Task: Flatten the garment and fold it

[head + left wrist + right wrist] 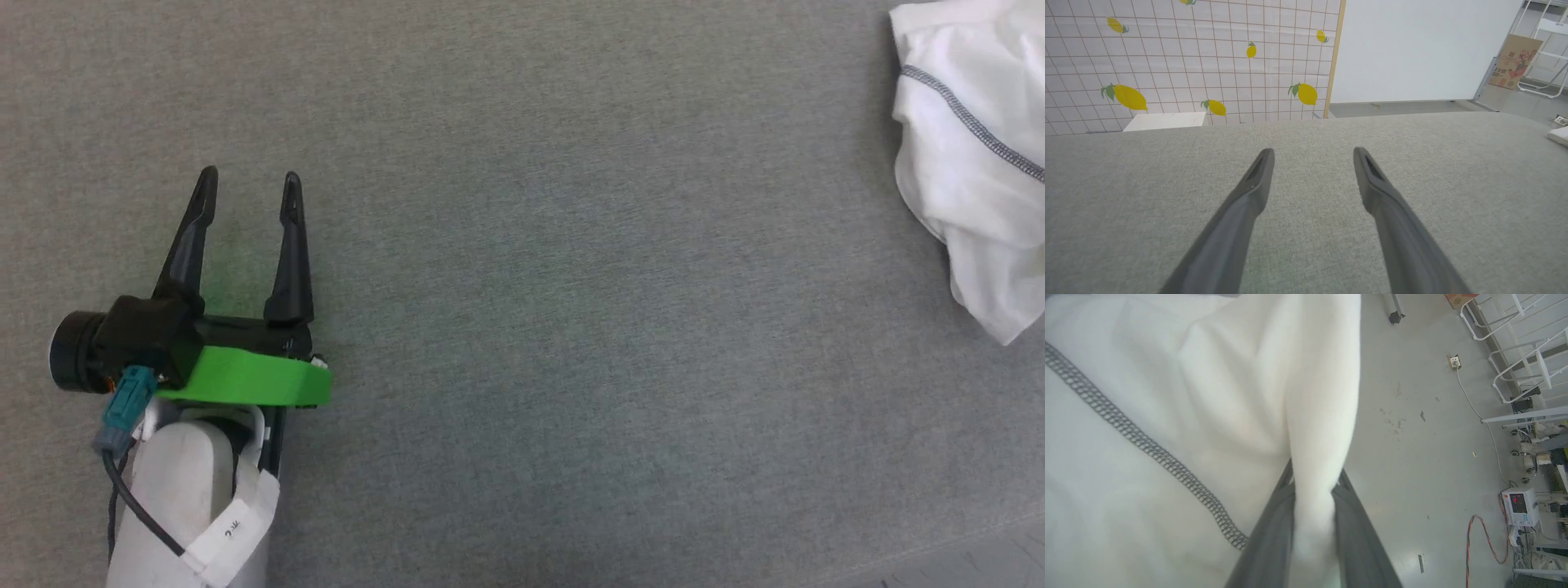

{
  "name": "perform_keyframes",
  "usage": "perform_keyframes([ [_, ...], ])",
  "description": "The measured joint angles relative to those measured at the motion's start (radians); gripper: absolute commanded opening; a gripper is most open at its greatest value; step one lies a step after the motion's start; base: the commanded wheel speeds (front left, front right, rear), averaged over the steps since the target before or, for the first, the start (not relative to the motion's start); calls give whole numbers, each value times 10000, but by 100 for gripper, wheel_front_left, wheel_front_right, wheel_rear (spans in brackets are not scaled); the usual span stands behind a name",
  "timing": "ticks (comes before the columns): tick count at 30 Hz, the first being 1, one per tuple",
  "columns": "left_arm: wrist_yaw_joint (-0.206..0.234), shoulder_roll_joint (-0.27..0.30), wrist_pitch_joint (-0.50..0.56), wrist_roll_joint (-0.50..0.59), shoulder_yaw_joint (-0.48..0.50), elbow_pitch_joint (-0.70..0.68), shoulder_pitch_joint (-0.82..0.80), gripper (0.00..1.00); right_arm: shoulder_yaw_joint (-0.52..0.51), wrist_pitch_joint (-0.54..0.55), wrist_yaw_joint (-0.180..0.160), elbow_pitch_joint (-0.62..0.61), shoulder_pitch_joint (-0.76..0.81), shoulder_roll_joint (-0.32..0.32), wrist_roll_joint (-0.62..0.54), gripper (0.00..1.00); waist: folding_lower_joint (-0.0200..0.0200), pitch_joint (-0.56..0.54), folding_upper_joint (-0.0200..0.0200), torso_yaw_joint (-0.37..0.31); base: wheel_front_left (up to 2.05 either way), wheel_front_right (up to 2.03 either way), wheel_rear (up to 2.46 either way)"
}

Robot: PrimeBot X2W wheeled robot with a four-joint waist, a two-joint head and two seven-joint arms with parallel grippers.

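The garment (976, 163) is a bunched white shirt with a dark grey stitched seam, hanging at the head view's upper right edge over the grey surface. In the right wrist view the garment (1167, 416) spreads wide, and a fold of it is pinched between my right gripper (1314, 479), which is shut on the cloth. My left gripper (249, 186) rests at the lower left of the grey surface, far from the shirt, open and holding nothing. The left wrist view shows the left gripper (1312, 157) with its dark fingers spread above bare grey fabric.
The grey fabric surface (571, 286) stretches across the head view. A white box (1165, 121) stands beyond its far edge before a lemon-patterned wall (1188, 61). Bare floor (1425, 437) with cables, metal racks and a small device lies to the right.
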Motion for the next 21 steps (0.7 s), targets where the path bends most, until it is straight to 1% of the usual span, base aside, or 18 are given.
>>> perform_keyframes([
  [1,2,0,-10,0,4,46,1,100,-117,36,0,82,-12,48,-77,100,0,-9,0,32,0,0,0],
  [4,29,-61,-29,-35,-25,305,13,100,-368,36,0,219,-11,128,-372,100,0,-170,0,113,0,0,0],
  [8,35,-226,-148,-171,-77,709,93,100,-514,-550,0,117,149,182,-376,100,0,-633,0,228,0,0,0],
  [10,69,-332,-205,-245,-96,961,215,100,-495,-1068,0,35,397,345,21,100,0,-964,0,314,0,0,0],
  [14,75,-497,-247,-437,-67,1360,545,100,38,-2140,0,-468,1087,708,826,100,-2,-1639,0,487,0,0,0],
  [18,84,-602,-276,-533,-65,1618,933,100,713,-3116,0,-1398,1974,1062,1910,100,-3,-2392,0,698,0,0,0],
  [21,105,-671,-276,-725,-50,1670,1079,100,1060,-3582,0,-2219,2713,1277,2686,100,-3,-2906,0,893,0,0,0],
])
